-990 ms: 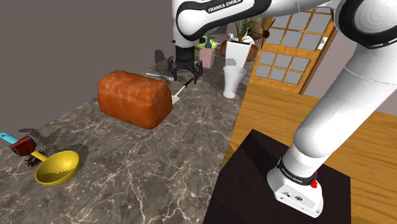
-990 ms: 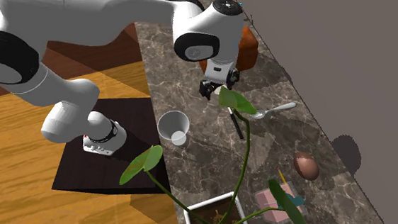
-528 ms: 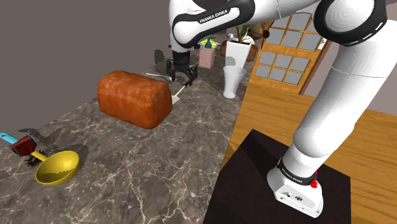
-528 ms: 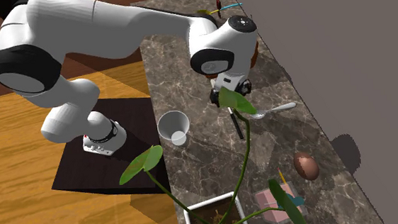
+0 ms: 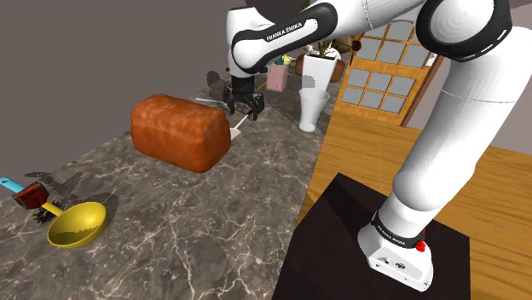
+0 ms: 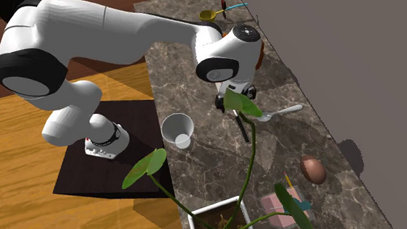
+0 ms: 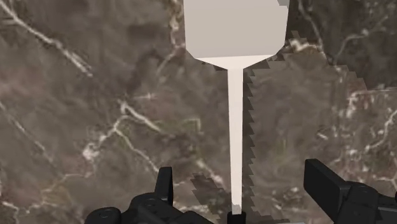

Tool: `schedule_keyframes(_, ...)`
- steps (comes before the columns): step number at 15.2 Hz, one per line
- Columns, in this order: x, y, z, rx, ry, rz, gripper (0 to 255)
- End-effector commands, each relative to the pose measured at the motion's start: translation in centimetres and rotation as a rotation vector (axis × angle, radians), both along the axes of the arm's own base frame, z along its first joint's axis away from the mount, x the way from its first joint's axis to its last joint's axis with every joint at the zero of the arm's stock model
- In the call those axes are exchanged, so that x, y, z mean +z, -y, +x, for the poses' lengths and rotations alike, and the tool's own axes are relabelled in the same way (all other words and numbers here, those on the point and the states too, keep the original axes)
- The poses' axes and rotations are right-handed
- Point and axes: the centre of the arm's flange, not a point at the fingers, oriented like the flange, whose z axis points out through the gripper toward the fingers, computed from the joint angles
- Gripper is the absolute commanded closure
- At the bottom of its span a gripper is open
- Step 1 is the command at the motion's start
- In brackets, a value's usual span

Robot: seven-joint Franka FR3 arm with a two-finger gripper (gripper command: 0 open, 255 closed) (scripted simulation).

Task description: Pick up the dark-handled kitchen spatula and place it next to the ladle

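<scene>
Shoulder view: spatula (image 5: 236,130) flat on marble counter (image 5: 170,222), just beside loaf (image 5: 179,132); gripper (image 5: 243,104) above it.

Wrist view: 2 fingers (image 7: 324,184) wide apart, straddling the shaft, not touching it. Best to lower straight, keep the shaft centred, close squarely.

Second exterior view: arm (image 6: 117,25) stretched over counter, wrist pointing down.

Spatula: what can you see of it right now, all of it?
The spatula lies flat on the marbled counter. It has a broad pale blade, a thin pale shaft and a dark handle that begins between the open fingers. The fingers stand either side of the shaft without touching it.
</scene>
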Motion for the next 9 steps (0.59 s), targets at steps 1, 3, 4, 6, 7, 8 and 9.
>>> schedule_keyframes(1, -0.04, -0.01, 0.02, 0.0, 0.0, 0.0, 0)
schedule_keyframes(3, -0.04, -0.01, 0.02, 0.0, 0.0, 0.0, 0)
schedule_keyframes(4, -0.04, -0.01, 0.01, 0.0, 0.0, 0.0, 255)
schedule_keyframes(6, -0.04, -0.01, 0.01, 0.0, 0.0, 0.0, 255)
schedule_keyframes(7, -0.04, -0.01, 0.01, 0.0, 0.0, 0.0, 255)
schedule_keyframes(8, -0.04, -0.01, 0.01, 0.0, 0.0, 0.0, 255)
schedule_keyframes(9, -0.04, -0.01, 0.01, 0.0, 0.0, 0.0, 255)
